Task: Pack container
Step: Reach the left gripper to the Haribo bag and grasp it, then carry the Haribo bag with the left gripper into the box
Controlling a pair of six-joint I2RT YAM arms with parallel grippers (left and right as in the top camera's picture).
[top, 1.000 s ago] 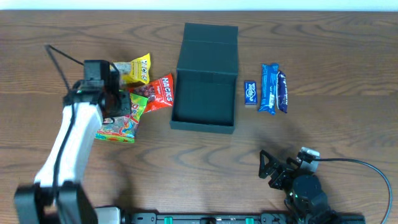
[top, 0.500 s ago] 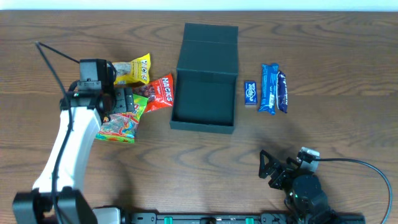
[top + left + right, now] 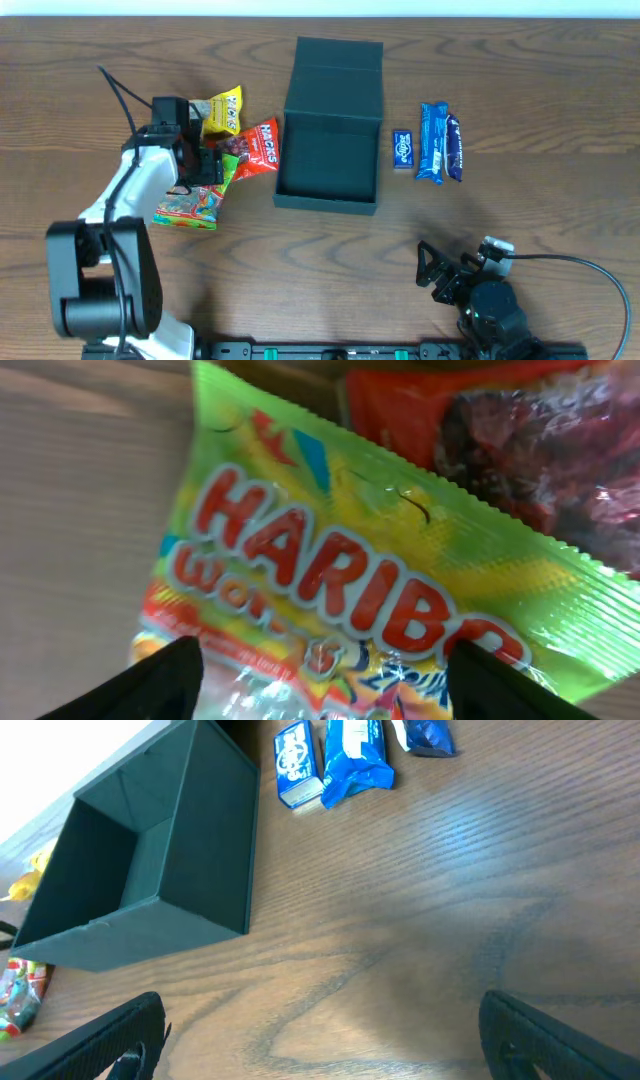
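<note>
Dark teal container (image 3: 326,199) sits open at upper centre of the table (image 3: 560,220), flap toward the top. Left of it, the left fingers (image 3: 150,685) spread wide over a green Haribo bag (image 3: 330,560). The right fingers (image 3: 110,1040), at lower right, gape empty.

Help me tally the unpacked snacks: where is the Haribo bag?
In the overhead view, the Haribo bag lies flat on the left side, left of the container and right beside the red packet.
</note>
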